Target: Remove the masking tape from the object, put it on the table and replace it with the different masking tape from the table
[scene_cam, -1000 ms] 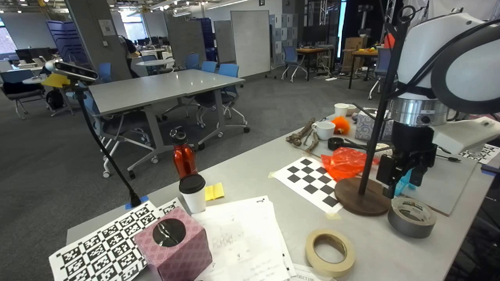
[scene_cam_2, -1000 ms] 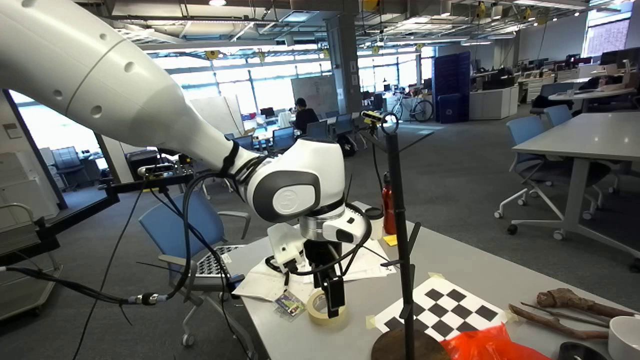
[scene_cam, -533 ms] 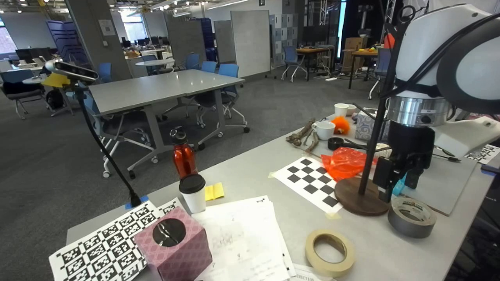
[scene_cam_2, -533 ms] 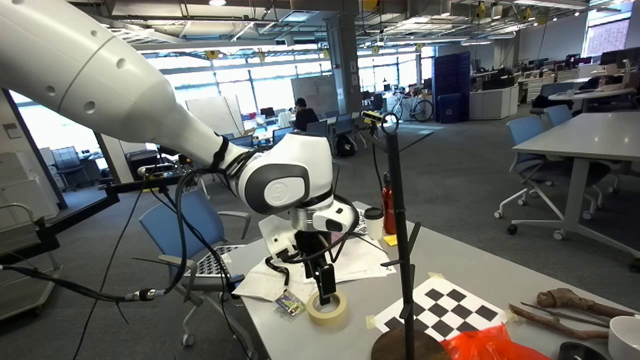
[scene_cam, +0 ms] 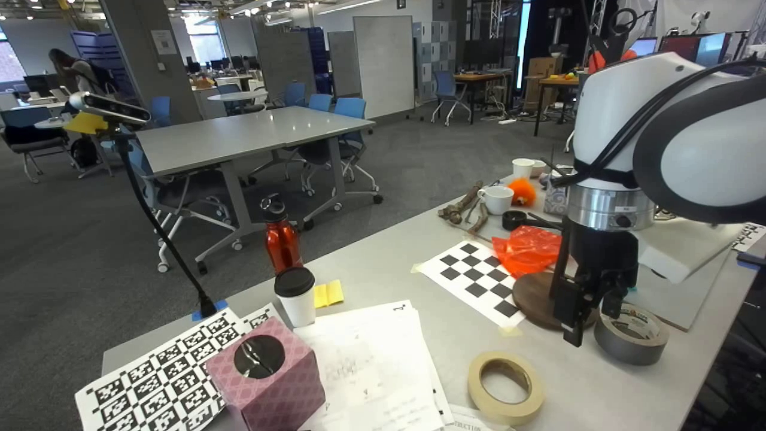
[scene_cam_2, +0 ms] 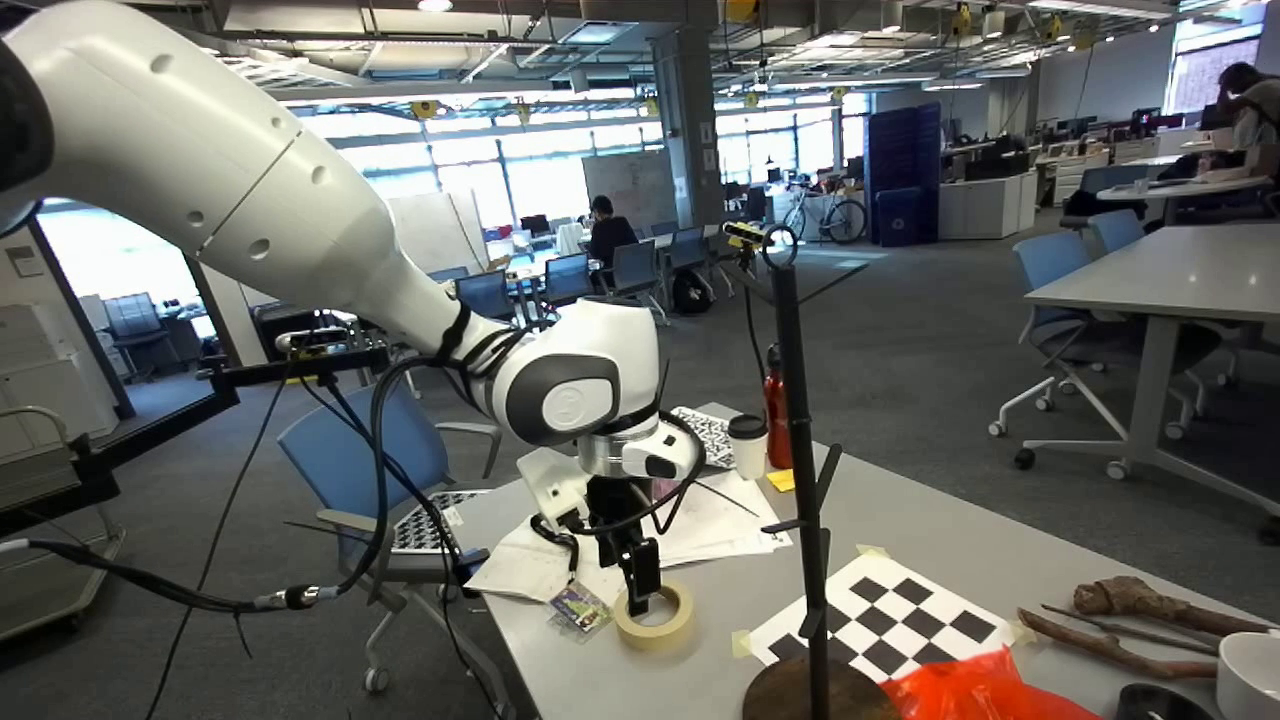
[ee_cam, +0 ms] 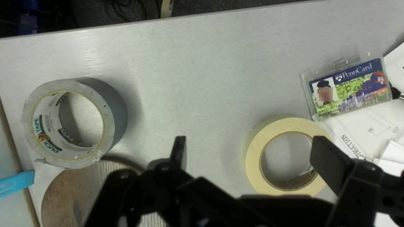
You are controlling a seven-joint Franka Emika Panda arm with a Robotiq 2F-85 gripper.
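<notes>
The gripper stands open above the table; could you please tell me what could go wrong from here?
Lowered here, the gripper might strike the rim of the tan masking tape, since one finger overlaps it in the wrist view. The ID card close beside that roll could get nudged. The tall thin stand could be knocked when tape is brought over.

In an exterior view, bare table (scene_cam: 598, 395) lies open right of the near tan tape (scene_cam: 477, 389), out to the right edge, and a free gap parts that tape from the farther stand (scene_cam: 531, 302). Grey tape (scene_cam: 628, 350) blocks the spot just right of the stand's base. Higher up, the pronged rod (scene_cam_2: 797, 430) stands in the way. Papers (scene_cam: 371, 365) and a tissue box (scene_cam: 272, 386) crowd the near left.
</notes>
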